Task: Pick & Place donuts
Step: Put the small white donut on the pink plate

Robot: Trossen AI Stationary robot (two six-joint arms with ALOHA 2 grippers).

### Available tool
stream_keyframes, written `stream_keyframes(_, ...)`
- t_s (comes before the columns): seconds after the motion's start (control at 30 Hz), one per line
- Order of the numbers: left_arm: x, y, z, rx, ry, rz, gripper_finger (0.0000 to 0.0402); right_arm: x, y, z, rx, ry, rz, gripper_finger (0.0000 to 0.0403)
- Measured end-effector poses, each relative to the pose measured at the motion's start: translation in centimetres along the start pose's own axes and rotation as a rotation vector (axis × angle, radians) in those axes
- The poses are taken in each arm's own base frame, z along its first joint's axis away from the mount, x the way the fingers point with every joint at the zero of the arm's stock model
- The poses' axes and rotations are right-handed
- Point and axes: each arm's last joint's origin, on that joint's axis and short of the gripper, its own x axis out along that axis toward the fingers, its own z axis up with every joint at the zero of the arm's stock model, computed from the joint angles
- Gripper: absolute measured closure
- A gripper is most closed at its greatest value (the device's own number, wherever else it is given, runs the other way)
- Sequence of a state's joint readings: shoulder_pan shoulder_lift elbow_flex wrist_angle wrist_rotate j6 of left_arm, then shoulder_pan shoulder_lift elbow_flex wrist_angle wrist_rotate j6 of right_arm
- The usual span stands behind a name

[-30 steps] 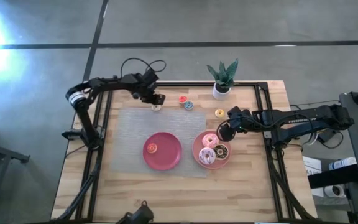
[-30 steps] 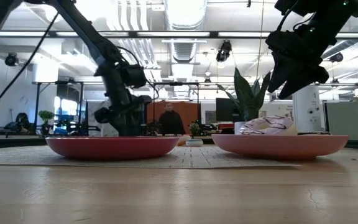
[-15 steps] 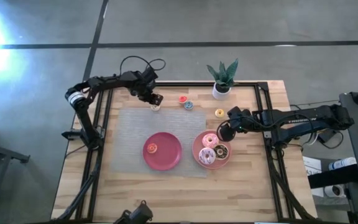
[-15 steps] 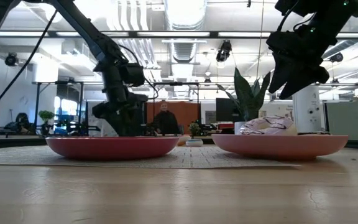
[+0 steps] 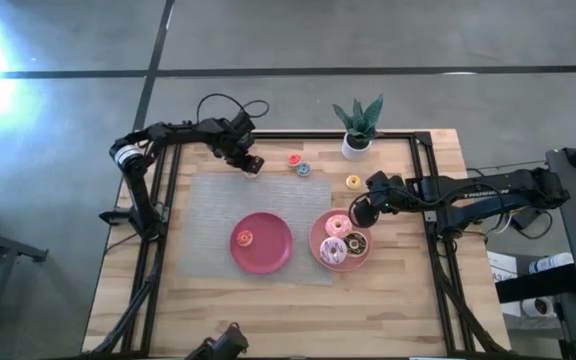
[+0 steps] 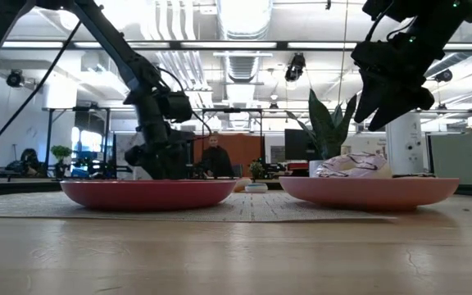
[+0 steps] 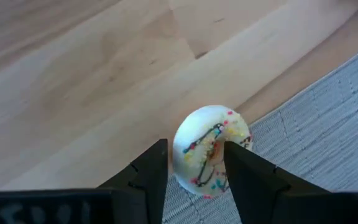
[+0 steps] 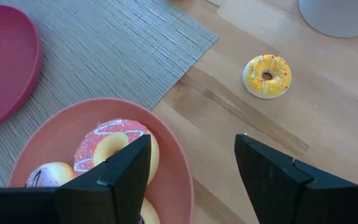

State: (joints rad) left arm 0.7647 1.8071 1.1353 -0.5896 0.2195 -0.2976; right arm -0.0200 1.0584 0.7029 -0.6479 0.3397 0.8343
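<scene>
— What do we have at the left gripper (image 7: 194,163)?

— We see its two dark fingers partly open, one on each side of the small cream-white round toy donut with coloured sprinkles (image 7: 211,149), which sits at the edge of the grey woven mat (image 7: 328,124) where it meets the pale wooden table (image 7: 73,93). We cannot tell whether the fingers press on it.

— And the right gripper (image 8: 191,180)?

— Its fingers stand wide apart and empty, hanging over the rim of the round pink plate (image 8: 173,162) below it. On that plate, just under the fingers, we see the pink ring donut with white icing lines (image 8: 114,146); from above the brown chocolate donut (image 5: 357,242) and the pink-white sprinkled donut (image 5: 332,250) lie beside it. The small yellow ring donut (image 8: 266,76) rests on bare wood ahead of the fingers, well clear of them.

— Others?

— A tiny red donut (image 5: 294,159) and a tiny blue donut (image 5: 304,169) lie beyond the left gripper's side; a tiny orange donut (image 5: 243,238) sits on the second pink plate (image 5: 273,250).
</scene>
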Motion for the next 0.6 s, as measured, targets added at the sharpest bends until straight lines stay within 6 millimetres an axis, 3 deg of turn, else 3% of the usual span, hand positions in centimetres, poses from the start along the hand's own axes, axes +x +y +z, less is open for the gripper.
stream_keyframes(0.33,0.4,0.1,-0.4,0.019,0.008,0.017,0.0392,0.0,0.0,0.0,0.004,0.002,0.002,0.0179)
stream_keyframes(0.5,-3.1,-2.2,-0.3,0.082,-0.105,-0.01,0.0399,0.0,0.0,0.0,0.004,0.002,0.002,0.0179)
stream_keyframes(0.6,-5.7,-4.3,-1.4,0.149,-0.15,-0.06,0.04,0.0,0.0,0.0,0.0,0.002,0.001,0.0179)
